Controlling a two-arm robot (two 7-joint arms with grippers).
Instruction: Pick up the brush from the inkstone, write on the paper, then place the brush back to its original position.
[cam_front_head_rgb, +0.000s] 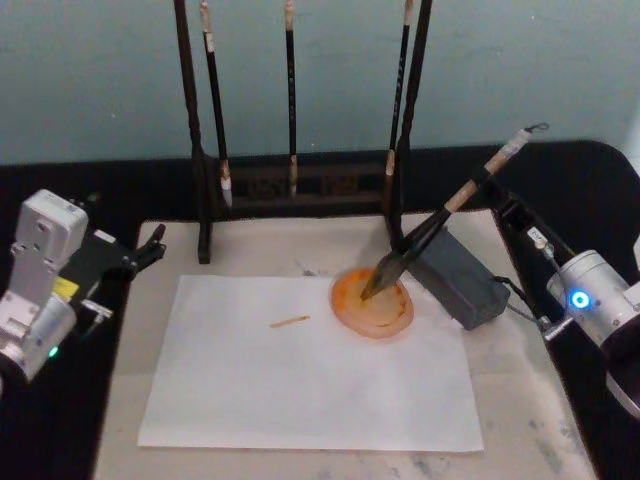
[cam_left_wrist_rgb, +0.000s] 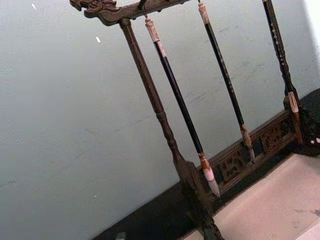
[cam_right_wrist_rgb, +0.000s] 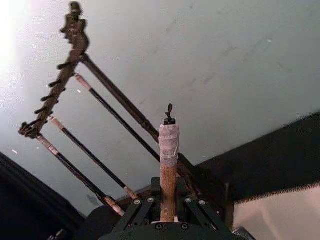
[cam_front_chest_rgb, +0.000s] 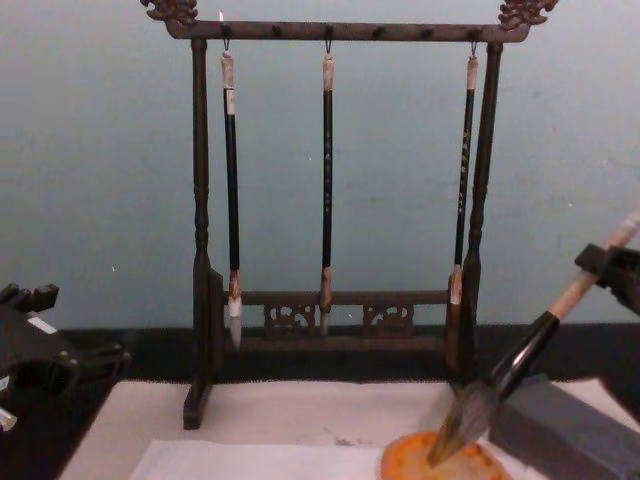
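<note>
The brush (cam_front_head_rgb: 440, 215) leans steeply, its dark tuft dipped in the round orange inkstone (cam_front_head_rgb: 372, 303) and its pale handle rising to the upper right past a grey block (cam_front_head_rgb: 460, 272). My right gripper (cam_front_head_rgb: 503, 195) is shut on the upper handle; the right wrist view shows the handle (cam_right_wrist_rgb: 168, 175) standing up between the jaws of that gripper (cam_right_wrist_rgb: 168, 206). From the chest, the tuft (cam_front_chest_rgb: 465, 415) touches the inkstone (cam_front_chest_rgb: 440, 465), with the right gripper (cam_front_chest_rgb: 608, 265) at the right edge. The paper (cam_front_head_rgb: 300, 370) lies flat left of the inkstone and bears a short orange stroke (cam_front_head_rgb: 290, 321). My left gripper (cam_front_head_rgb: 150, 245) is parked at the mat's left edge.
A dark wooden rack (cam_front_head_rgb: 300, 185) with three thin hanging brushes (cam_front_chest_rgb: 327, 180) stands behind the paper. A cream felt mat (cam_front_head_rgb: 520, 420) lies under everything on the black table. The left wrist view looks at the rack (cam_left_wrist_rgb: 150, 95) and the wall.
</note>
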